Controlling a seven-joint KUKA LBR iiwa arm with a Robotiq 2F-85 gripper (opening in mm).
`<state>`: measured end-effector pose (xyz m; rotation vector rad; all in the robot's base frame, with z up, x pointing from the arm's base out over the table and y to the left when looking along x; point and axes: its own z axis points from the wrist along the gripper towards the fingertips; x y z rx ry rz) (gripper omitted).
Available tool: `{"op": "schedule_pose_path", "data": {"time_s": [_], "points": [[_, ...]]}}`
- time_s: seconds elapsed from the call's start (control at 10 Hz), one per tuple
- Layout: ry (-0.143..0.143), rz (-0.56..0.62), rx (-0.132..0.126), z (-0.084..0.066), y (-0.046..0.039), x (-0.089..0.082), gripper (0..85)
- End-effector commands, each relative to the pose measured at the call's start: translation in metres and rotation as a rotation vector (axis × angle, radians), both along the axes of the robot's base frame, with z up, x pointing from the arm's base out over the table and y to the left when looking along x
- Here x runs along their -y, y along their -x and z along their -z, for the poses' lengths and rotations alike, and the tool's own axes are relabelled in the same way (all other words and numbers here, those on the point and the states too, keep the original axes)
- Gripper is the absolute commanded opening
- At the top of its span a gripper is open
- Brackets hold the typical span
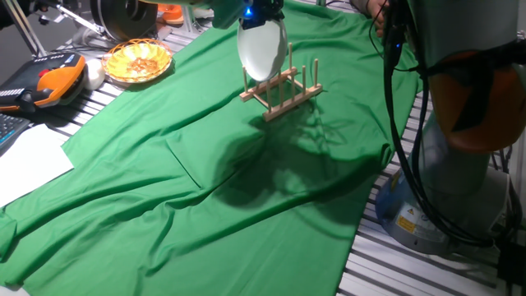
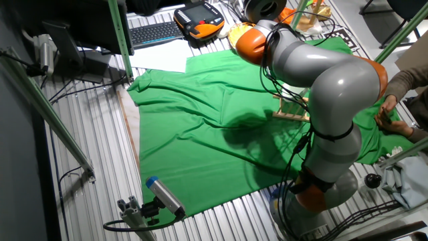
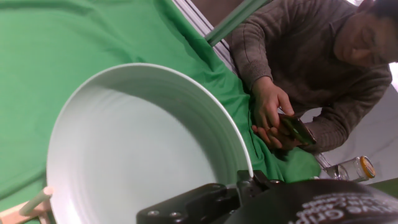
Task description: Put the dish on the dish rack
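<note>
Gripper (image 1: 261, 16) pinching plate (image 1: 262, 51) rim, holding it upright over rack (image 1: 282, 90); lining its edge between pegs, holding still.

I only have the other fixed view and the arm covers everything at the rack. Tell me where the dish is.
Observer: The dish is held on edge by the end effector, its lower edge down among the pegs at the near end of the dish rack.
Operator: Confirm the grip.
Observer: In the hand view the end effector is clamped on the dish's rim.
Operator: Report anything near the rack.
Observer: A person sits past the cloth's edge, their hands holding a small object, apart from the dish.
</note>
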<state>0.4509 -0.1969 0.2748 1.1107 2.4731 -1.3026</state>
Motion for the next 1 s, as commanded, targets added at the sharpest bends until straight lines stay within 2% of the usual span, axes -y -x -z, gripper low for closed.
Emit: {"op": "schedule_pose_path", "data": {"time_s": [0.0,0.2,0.6,0.8,0.9], "points": [[-0.003,-0.002,0.006,0.0,0.0002,0.0,0.0],[-0.018,-0.012,0.014,-0.0004,0.0007,-0.0009,0.0],[-0.023,0.005,0.018,-0.0003,0.0017,-0.0021,0.0],[-0.019,0.008,0.015,0.0,0.0019,-0.0023,0.0],[-0.003,0.008,0.013,-0.0002,0.002,-0.0028,0.0]]}}
